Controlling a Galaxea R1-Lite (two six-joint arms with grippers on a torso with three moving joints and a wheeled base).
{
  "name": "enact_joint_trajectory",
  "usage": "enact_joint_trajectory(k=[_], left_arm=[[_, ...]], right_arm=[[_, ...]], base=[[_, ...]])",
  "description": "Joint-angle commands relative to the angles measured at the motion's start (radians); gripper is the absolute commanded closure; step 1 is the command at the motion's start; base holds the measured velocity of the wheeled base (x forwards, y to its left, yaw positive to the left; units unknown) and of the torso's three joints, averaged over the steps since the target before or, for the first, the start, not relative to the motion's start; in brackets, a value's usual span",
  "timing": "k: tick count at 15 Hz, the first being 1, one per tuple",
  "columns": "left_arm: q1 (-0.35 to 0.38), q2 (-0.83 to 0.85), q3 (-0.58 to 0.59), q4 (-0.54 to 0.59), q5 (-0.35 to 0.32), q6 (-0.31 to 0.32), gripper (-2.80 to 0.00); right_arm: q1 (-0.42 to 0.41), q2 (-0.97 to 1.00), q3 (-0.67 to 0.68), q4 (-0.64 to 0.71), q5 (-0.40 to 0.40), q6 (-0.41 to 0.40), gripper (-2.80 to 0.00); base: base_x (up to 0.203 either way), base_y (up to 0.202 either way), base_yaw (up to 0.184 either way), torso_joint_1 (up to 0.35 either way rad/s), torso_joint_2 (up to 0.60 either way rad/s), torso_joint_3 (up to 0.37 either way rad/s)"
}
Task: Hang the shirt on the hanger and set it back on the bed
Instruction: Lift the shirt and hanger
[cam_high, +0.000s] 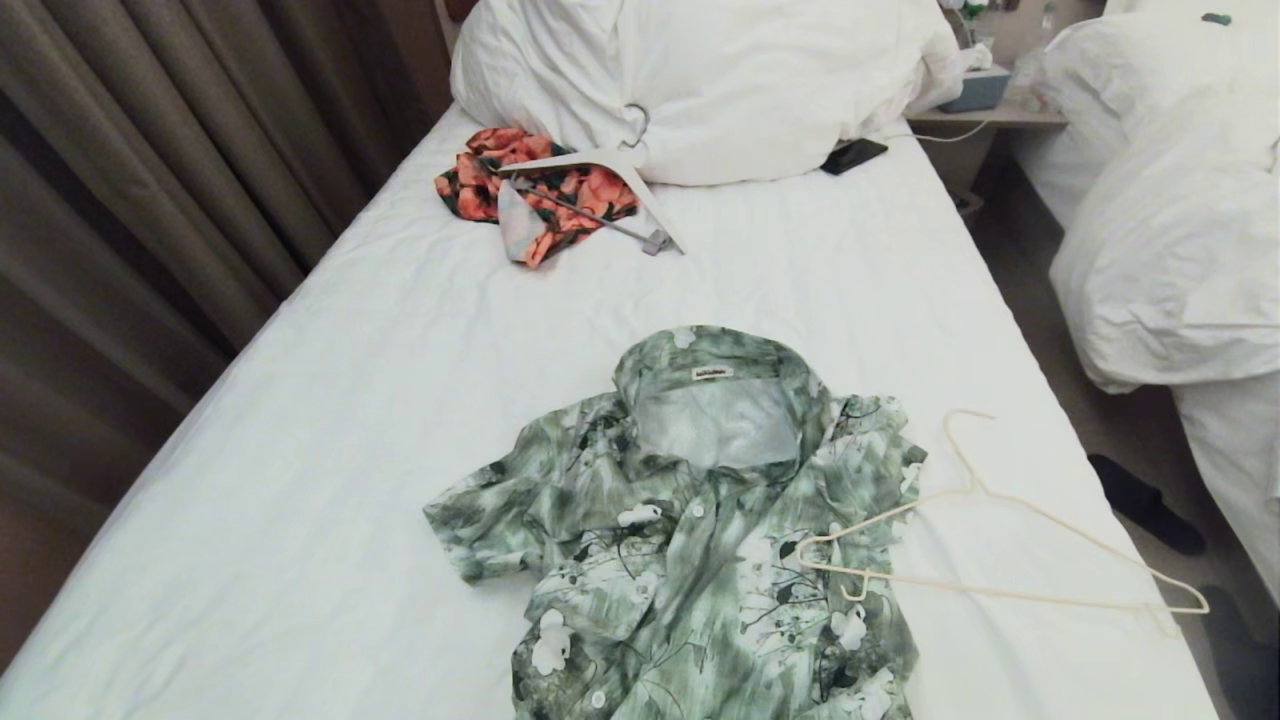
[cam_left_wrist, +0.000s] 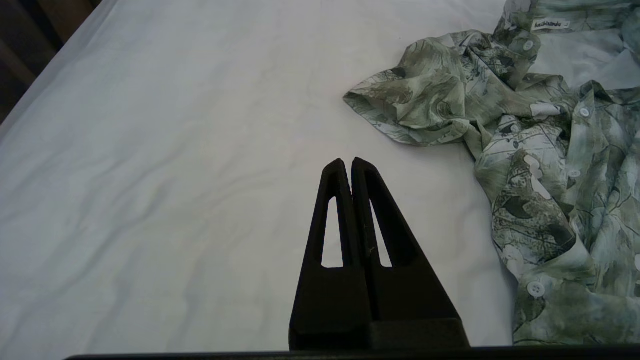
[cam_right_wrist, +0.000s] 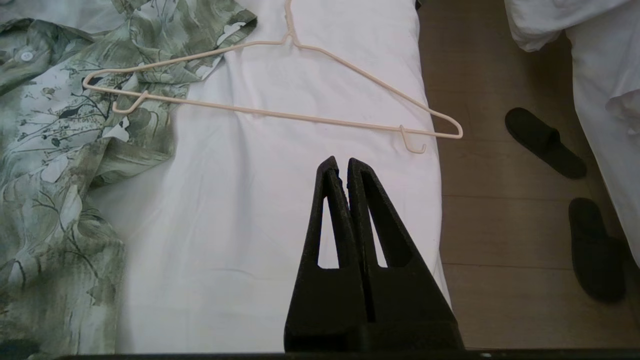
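We are at the very start: nothing of the hanging is done yet. The shirt (cam_high: 690, 530) lies spread face-up on the near part of the bed (cam_high: 330, 420), collar toward the far end and partly unbuttoned at the top, its sleeves crumpled. The hanger (cam_high: 990, 545) lies flat just to its right, its left shoulder tip resting on the shirt's right side and its other end close to the bed's right edge, hook pointing to the far end.

Neither arm shows in the head view. Our left hand (cam_left_wrist: 348, 162) hovers over bare sheet to the left of the shirt's sleeve, fingers pressed together and holding nothing. Our right hand (cam_right_wrist: 338, 161) hovers over the sheet just near the hanger's bar, likewise closed and empty.

We judge that everything remains: picking up the hanger, working both its shoulders into the collar opening, then laying the hung shirt back on the bed.
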Motion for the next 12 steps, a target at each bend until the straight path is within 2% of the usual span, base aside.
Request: enact_joint_trajectory(k=[1, 8, 12], left_arm=[[0.000, 0.000, 0.000, 0.000, 0.001, -0.001, 0.00], [0.000, 0.001, 0.000, 0.000, 0.001, -0.001, 0.00], [0.000, 0.001, 0.000, 0.000, 0.001, -0.001, 0.00]], right_arm=[[0.000, 0.001, 0.000, 0.000, 0.000, 0.000, 0.00], [0.000, 0.001, -0.013, 0.010, -0.006, -0.008, 0.00], [0.000, 0.048, -0.128, 0.075, 0.000, -0.012, 0.00]], base=[[0.000, 0.000, 0.000, 0.000, 0.00, 0.000], [0.000, 0.000, 0.000, 0.000, 0.00, 0.000], [0.000, 0.000, 0.000, 0.000, 0.00, 0.000]])
